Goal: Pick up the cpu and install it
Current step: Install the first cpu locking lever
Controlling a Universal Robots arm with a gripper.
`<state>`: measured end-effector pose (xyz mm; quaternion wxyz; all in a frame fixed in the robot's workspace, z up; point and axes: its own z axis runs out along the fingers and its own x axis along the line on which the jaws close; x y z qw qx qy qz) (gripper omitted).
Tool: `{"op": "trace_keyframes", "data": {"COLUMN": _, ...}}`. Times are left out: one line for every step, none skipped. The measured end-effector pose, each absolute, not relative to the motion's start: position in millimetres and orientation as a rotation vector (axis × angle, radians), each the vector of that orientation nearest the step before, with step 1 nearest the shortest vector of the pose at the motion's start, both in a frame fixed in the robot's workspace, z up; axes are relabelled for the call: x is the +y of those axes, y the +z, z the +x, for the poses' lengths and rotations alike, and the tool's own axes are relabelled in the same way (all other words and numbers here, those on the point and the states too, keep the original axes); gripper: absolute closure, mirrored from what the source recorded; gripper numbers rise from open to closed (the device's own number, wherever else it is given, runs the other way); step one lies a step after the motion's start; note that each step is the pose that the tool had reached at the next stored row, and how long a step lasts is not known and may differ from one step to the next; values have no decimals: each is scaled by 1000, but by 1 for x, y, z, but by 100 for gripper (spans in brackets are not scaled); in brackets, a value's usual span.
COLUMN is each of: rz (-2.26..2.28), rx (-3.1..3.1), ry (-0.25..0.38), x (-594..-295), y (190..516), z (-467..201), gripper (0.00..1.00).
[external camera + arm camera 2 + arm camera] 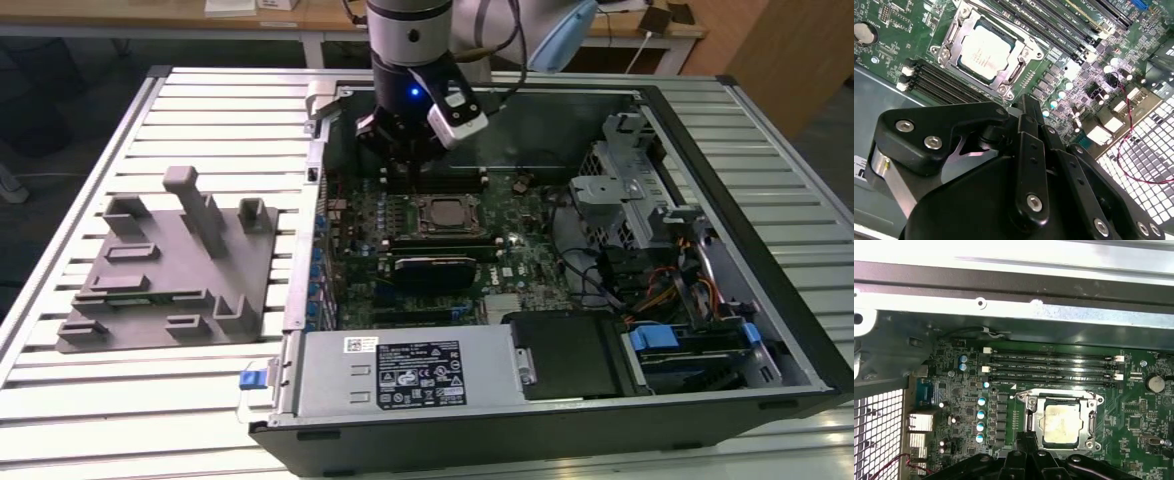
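Observation:
The cpu [985,50], a pale silver-beige square chip, lies flat inside the metal-framed socket on the green motherboard [899,20]; it also shows in the first wrist view [1061,422]. In the exterior view the socket [441,214] sits mid-board inside the open computer case. My gripper [1026,100] hangs above the board just beside the socket, toward the case's far wall, with its black fingers [1026,440] pressed together and nothing between them. From outside, the gripper [403,170] is over the memory slots at the far end of the board.
A grey fixture block [167,270] with upright posts stands on the slatted table at the exterior view's left. Within the case are a power supply [400,370], a drive cage [641,200], black memory slots [1054,367] and a thin red wire [1134,150] near the perforated rear panel.

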<state>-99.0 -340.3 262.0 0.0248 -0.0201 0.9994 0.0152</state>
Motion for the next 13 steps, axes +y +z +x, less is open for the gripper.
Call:
{"op": "trace_keyframes", "data": {"rz": -62, "rx": 3091, "ry": 47, "x": -340, "y": 262, "z": -100, "gripper": 89}}
{"op": "trace_keyframes", "data": {"rz": -62, "rx": 3091, "ry": 47, "x": -340, "y": 262, "z": -101, "gripper": 89}}
{"op": "trace_keyframes", "data": {"rz": -62, "rx": 3091, "ry": 47, "x": -340, "y": 262, "z": -102, "gripper": 89}}
{"op": "trace_keyframes", "data": {"rz": -62, "rx": 3091, "ry": 47, "x": -340, "y": 262, "z": -104, "gripper": 89}}
{"op": "trace_keyframes", "data": {"rz": -62, "rx": 3091, "ry": 47, "x": -340, "y": 262, "z": -106, "gripper": 89}}
{"op": "trace_keyframes", "data": {"rz": -62, "rx": 3091, "ry": 47, "x": -340, "y": 262, "z": -108, "gripper": 89}}
{"op": "trace_keyframes", "data": {"rz": -62, "rx": 3091, "ry": 47, "x": -340, "y": 262, "z": -109, "gripper": 89}}
{"op": "trace_keyframes", "data": {"rz": -62, "rx": 3091, "ry": 47, "x": -340, "y": 262, "z": -111, "gripper": 89}}
{"op": "trace_keyframes", "data": {"rz": -62, "rx": 3091, "ry": 47, "x": -340, "y": 262, "z": -113, "gripper": 89}}
{"op": "trace_keyframes", "data": {"rz": -62, "rx": 3091, "ry": 47, "x": -340, "y": 262, "z": -115, "gripper": 89}}
{"op": "trace_keyframes", "data": {"rz": -62, "rx": 3091, "ry": 47, "x": -340, "y": 262, "z": -117, "gripper": 89}}
{"op": "trace_keyframes", "data": {"rz": -62, "rx": 3091, "ry": 47, "x": -340, "y": 262, "z": -118, "gripper": 89}}
{"op": "trace_keyframes", "data": {"rz": -62, "rx": 3091, "ry": 49, "x": -340, "y": 262, "z": -118, "gripper": 89}}
